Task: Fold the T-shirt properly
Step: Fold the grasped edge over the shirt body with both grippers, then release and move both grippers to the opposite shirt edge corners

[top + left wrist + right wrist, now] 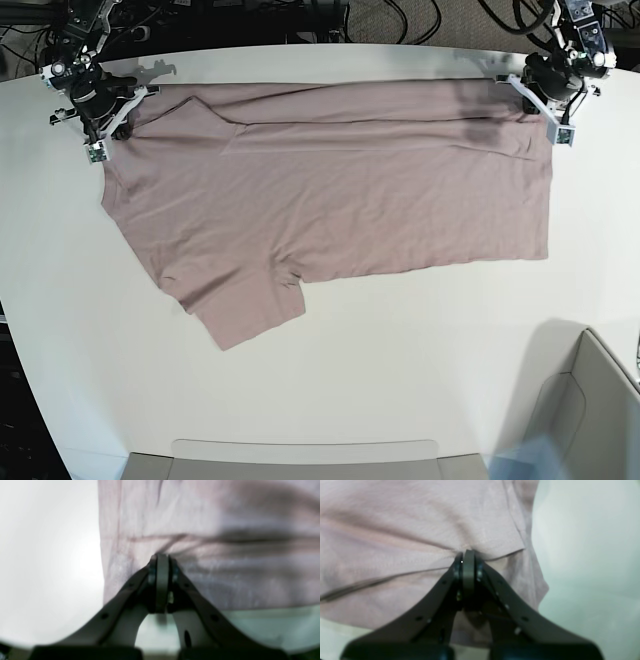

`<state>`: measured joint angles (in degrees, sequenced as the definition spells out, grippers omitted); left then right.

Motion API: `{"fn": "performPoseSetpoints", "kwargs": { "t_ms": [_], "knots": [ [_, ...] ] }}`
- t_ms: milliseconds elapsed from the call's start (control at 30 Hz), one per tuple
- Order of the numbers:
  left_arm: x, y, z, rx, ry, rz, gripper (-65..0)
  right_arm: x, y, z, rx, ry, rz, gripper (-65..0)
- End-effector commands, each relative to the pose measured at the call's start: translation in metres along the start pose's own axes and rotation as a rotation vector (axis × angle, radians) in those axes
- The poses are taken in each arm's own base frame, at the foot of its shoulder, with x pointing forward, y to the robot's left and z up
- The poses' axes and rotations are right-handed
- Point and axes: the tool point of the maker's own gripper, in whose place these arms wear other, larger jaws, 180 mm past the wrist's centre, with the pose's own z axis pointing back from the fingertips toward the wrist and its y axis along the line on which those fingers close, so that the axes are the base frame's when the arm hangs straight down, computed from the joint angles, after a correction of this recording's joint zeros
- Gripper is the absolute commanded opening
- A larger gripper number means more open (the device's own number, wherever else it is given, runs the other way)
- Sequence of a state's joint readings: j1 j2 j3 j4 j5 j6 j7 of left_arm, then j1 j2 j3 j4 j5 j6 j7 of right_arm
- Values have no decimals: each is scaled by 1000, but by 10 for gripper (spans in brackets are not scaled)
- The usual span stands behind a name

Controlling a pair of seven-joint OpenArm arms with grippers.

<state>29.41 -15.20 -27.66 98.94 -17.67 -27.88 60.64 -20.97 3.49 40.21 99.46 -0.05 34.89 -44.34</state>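
The mauve-pink T-shirt (330, 200) lies spread across the white table (400, 350), with its far edge doubled over into a band and one sleeve (245, 310) pointing toward the front. My left gripper (563, 135) is at the shirt's far right corner in the base view. Its jaws are shut on puckered fabric (190, 525), pinched at the tips (162, 555). My right gripper (97, 150) is at the far left corner, shut on a gathered fold of the T-shirt (420, 530) at its tips (468, 552).
A pale open box (590, 400) stands at the front right corner. A flat grey tray edge (300, 450) runs along the front. Cables and dark gear (300, 15) lie behind the table's far edge.
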Motion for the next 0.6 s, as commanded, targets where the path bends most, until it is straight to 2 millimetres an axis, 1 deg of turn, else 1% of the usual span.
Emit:
{"fn": "performPoseSetpoints", "kwargs": {
  "t_ms": [0,100,167,200,300,433,500,567],
  "knots": [
    [-15,10,7,57,81,-27,-650,10,-7,8,-33,-25,22,-650],
    [6,-1,24,70,31,-54,-650,42,-5,23,-66,-117,44,-650],
    [29,-5,34,80,-12,-74,-650,62,-3,36,-90,-178,56,-650],
    [37,-6,36,83,-22,-76,-650,71,-3,42,-101,-205,64,-650],
    [52,-6,37,86,-21,-68,-650,93,-6,56,-133,-267,89,-650],
    [68,-5,39,91,-40,-58,-650,116,-13,57,-152,-323,89,-650],
    [79,-4,41,95,-65,-57,-650,138,-13,55,-153,-365,98,-650],
    [92,-5,42,91,-90,-56,-650,163,-1,40,-122,-386,132,-650]
  ]
}}
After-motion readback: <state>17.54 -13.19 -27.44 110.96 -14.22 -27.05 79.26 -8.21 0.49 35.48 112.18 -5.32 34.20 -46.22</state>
